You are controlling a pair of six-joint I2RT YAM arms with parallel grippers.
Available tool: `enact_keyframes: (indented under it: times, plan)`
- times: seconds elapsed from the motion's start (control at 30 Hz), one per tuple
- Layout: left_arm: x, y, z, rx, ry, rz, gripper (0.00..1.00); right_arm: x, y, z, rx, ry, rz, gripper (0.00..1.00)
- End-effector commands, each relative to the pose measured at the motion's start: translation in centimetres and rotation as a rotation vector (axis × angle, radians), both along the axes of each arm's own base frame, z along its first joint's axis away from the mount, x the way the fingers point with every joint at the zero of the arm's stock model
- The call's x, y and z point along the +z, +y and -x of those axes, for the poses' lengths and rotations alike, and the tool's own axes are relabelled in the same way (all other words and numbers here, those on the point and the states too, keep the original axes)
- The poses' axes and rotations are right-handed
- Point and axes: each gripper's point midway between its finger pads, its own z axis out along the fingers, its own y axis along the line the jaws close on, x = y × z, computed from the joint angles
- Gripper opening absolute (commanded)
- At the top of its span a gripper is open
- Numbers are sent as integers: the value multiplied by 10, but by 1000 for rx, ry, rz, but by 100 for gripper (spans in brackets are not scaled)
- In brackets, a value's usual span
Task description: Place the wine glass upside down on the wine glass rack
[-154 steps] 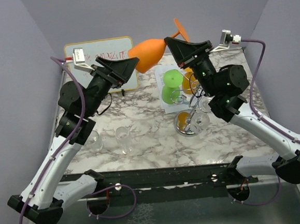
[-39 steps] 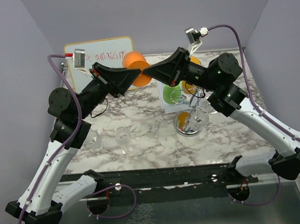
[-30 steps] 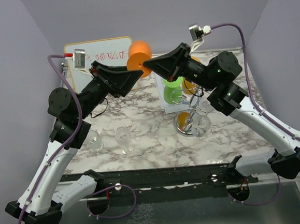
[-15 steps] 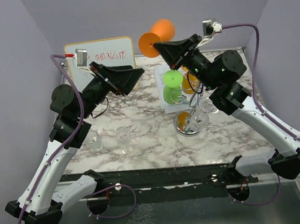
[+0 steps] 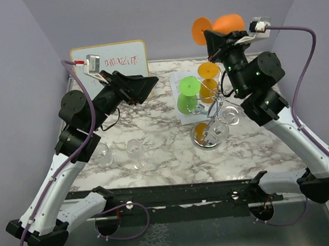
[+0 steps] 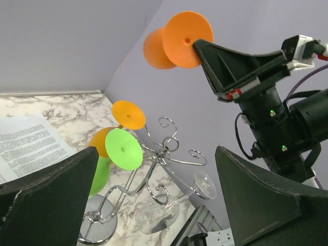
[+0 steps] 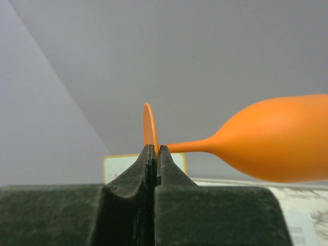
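Two clear glasses (image 5: pixel 133 151) upright on the marble table (image 5: pixel 167 157), chrome rack (image 5: pixel 206 137) mid-right with a green glass (image 5: pixel 188 92) hanging on it, left gripper (image 5: pixel 149 87) spread wide and empty, right gripper (image 5: pixel 210 39) pinched on the foot of the orange wine glass (image 5: pixel 228 24), held sideways high behind the rack

On the wine glass rack (image 5: pixel 214 112), the far arms are occupied by a green glass (image 5: pixel 188 92) and a hung orange glass (image 5: pixel 209 79), and a near arm by a clear glass (image 5: pixel 219 132). Open bench (image 5: pixel 173 162) is found along the near edge toward the right corner. The near left corner is blocked by two standing glasses (image 5: pixel 135 151), the far left corner by a whiteboard (image 5: pixel 114 59). The air above the far right corner is filled by the right tool (image 5: pixel 210 37), clamped on the orange wine glass (image 5: pixel 228 24).
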Motion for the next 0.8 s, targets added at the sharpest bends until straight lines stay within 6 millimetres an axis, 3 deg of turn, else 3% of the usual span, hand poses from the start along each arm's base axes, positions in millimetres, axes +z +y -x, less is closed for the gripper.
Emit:
enact_keyframes:
  times: [0.0,0.1,0.23,0.5,0.77]
  plan:
    - [-22,-6,-10,1,46,-41,96,-29,-49,-47,-108,156,-43,1]
    - [-29,-10,-13,-12,68,-50,96,-59,-79,-78,-59,278,-129,1]
    - [-37,-14,-14,-26,84,-62,96,-84,-99,-85,-25,391,-263,1]
    - [-59,-21,-23,-33,136,-100,97,-121,-114,-64,8,563,-411,1]
    - [-75,-24,-29,-32,167,-128,98,-128,-101,-36,101,639,-516,1]
